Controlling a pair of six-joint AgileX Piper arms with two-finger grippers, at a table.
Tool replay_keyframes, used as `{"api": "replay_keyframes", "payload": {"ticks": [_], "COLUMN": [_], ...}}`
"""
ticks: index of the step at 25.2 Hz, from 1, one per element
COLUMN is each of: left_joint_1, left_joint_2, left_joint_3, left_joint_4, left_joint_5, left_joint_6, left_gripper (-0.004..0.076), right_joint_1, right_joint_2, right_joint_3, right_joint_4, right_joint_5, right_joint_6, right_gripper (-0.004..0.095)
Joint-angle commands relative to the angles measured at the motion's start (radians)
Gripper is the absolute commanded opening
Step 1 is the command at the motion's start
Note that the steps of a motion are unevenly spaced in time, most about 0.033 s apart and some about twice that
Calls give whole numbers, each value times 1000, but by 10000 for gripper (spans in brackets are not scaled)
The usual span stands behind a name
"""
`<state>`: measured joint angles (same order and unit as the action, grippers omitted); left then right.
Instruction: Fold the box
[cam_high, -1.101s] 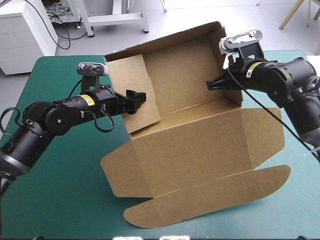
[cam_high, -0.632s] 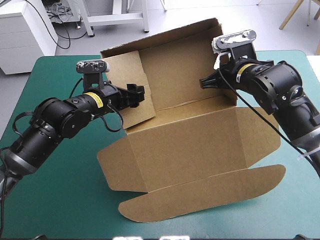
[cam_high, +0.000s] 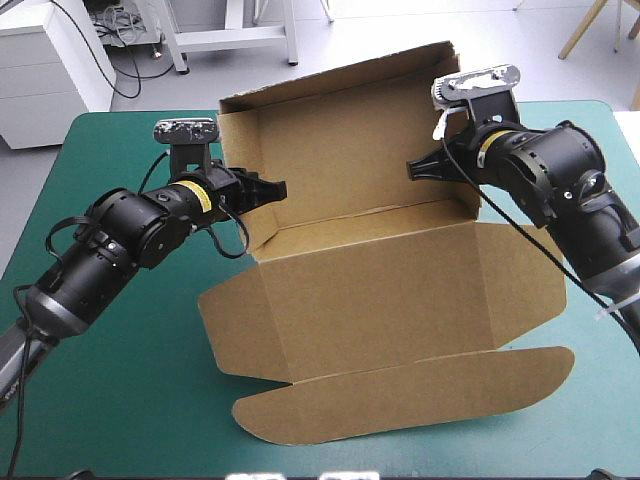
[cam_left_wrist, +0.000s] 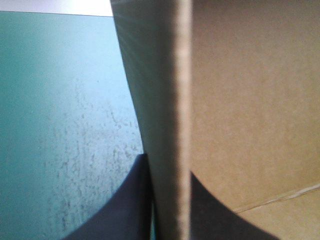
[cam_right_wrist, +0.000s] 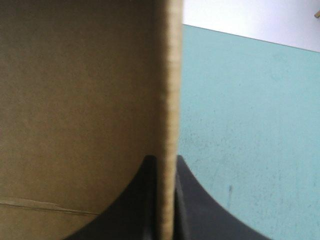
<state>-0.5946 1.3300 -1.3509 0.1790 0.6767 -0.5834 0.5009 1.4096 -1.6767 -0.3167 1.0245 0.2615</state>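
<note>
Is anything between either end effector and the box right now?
Nothing visible stands between them. The left end effector and the right end effector are each shut on an upright side wall of the box, with the board edge pinched in each.

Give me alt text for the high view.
A brown box is held half-formed above the teal-green table, its far wall and two end walls raised, its lid flat toward the near edge. The left gripper pinches the left end wall and the right gripper the right one.
</note>
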Motion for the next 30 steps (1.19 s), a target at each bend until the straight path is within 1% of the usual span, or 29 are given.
{"api": "replay_keyframes", "payload": {"ticks": [1,2,3,6,8,11,14,17,21,27,30], "left_joint_1": [-22,-22,-22,-22,-22,-20,-20,-18,-18,-18,-18], "left_joint_2": [39,87,124,227,289,353,403,455,522,572,594], "left_joint_3": [-146,-216,-250,-356,-395,-413,-413,-413,-413,-413,-413], "left_joint_4": [26,43,56,62,62,48,40,39,0,-92,-87], "left_joint_5": [79,178,225,357,407,439,445,449,484,502,538], "left_joint_6": [32,48,62,99,106,121,121,123,123,123,104], "left_gripper": [-10,-10,-10,-10,-10,-10,-10,-10,-10,-10,-10], "right_joint_1": [4,2,2,2,-5,-47,-107,-171,-199,-199,-199], "right_joint_2": [-4,17,32,76,109,159,202,255,301,371,401], "right_joint_3": [-29,-29,-29,-29,-29,-29,-29,-29,-29,-29,-29], "right_joint_4": [27,43,46,70,106,178,241,343,353,361,362], "right_joint_5": [-23,10,27,52,78,115,115,121,122,135,145], "right_joint_6": [10,-1,-3,-11,-41,-79,-96,-175,-185,-201,-208], "right_gripper": [-8,-7,-8,-8,-10,-10,-9,-14,-14,-14,-14]}}
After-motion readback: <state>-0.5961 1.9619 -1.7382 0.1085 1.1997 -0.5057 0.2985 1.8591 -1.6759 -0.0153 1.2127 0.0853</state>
